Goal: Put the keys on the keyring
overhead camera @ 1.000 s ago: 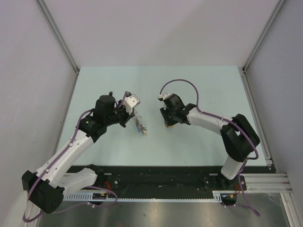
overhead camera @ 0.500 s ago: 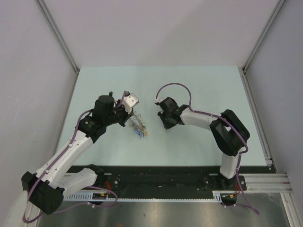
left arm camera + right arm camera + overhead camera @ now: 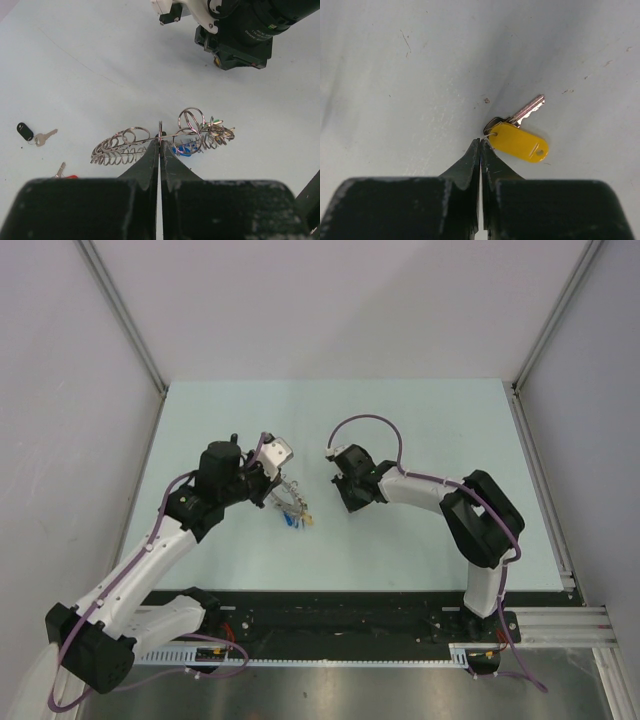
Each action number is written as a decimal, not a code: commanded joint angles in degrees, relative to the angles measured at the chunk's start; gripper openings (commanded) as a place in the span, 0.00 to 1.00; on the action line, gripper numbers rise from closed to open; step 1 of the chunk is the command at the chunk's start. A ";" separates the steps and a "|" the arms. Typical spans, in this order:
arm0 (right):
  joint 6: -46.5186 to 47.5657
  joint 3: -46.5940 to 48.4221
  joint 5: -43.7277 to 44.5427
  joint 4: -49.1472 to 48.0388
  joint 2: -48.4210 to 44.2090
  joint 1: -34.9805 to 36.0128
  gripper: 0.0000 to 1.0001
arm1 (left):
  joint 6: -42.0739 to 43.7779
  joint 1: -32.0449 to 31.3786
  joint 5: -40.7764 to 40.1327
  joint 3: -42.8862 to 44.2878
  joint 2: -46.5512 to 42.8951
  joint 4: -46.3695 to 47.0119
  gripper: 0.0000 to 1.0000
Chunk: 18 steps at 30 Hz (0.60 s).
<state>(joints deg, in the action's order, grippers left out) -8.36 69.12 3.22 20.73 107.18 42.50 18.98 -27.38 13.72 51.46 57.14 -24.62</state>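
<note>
Seen from above, two robot arms reach in over a pale blue-green bench (image 3: 450, 420), their tips near each other at its middle.

The left claw (image 3: 160, 142) is fully closed, its two black fingers pinching the thin wire of the keyring (image 3: 172, 134). The keyring is seen edge-on, stretched sideways across the finger tips. Small wire loops fan out on its left, and larger loops, little keys and a blue tag are bunched on its right. In the overhead view the keyring (image 3: 294, 508) sits just past the left claw, between the two arms.

On the bench to the left of the keyring, well apart from it, lies the black key (image 3: 25, 131), a silver blade on a black tag. Nearer the camera, only part of the red key (image 3: 67, 176) shows beside the claw's body.

The right arm's wrist (image 3: 240, 30) fills the space just beyond the keyring.

The right claw (image 3: 480, 142) is also closed. Its tips meet on the small wire loop of the yellow key (image 3: 519, 142), which rests on the bench with its blade pointing up and to the right. A purple cable (image 3: 375, 420) arches over the right arm.
</note>
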 commanded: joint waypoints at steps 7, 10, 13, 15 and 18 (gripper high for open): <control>-1.04 1.98 -1.20 4.49 -4.42 -2.24 0.00 | -0.26 0.48 0.79 0.39 -1.95 3.62 0.00; -1.83 1.98 -4.52 8.88 -6.97 -4.70 0.00 | -0.26 0.57 0.96 0.48 -1.95 3.53 0.00; -1.92 1.98 -6.74 14.59 -8.21 -7.08 0.00 | -0.26 0.48 1.05 0.48 -1.95 3.44 0.00; -1.05 1.98 -6.57 18.28 -8.56 -7.43 0.00 | -0.26 0.48 1.14 0.48 -2.04 3.53 0.00; 0.18 1.45 -4.81 21.10 -8.91 -7.43 0.00 | -0.35 0.57 1.23 0.57 -1.86 3.44 0.00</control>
<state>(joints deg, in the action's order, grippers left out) -9.37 69.38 -1.54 34.09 100.16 34.74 18.98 -27.29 13.76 51.42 56.90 -24.60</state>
